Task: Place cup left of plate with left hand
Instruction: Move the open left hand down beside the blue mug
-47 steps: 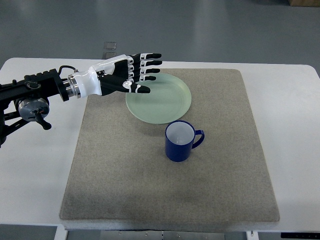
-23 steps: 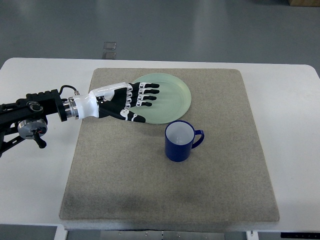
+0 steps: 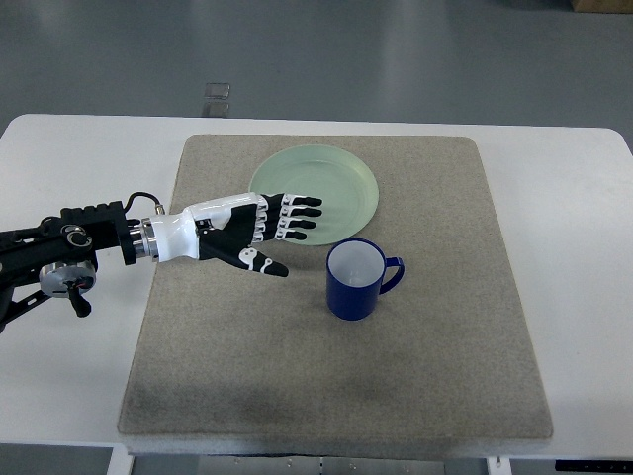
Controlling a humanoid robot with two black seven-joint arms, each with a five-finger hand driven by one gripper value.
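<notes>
**Fingers spread and empty, short of the blue cup**

The fingers [image 3: 297, 218] of the left hand [image 3: 247, 233] are stretched out nearly straight and slightly fanned, holding nothing. They point toward the picture's right, their tips lying over the lower middle of the green plate [image 3: 331, 183], while the thumb juts down and to the right over the grey mat [image 3: 336, 376]. The left arm comes in from the left edge, its black forearm lying over the white counter [image 3: 69, 376] and its white wrist crossing the mat's left border.

The blue cup [image 3: 356, 280] stands upright on the mat, just below the plate's lower right rim and near it, though whether they touch cannot be told. Its white inside is open to the camera and its handle points to the right. The cup sits to the right of the hand, apart from both the fingertips and the thumb, with bare mat between them.

The plate lies flat at the far middle of the mat.
</notes>
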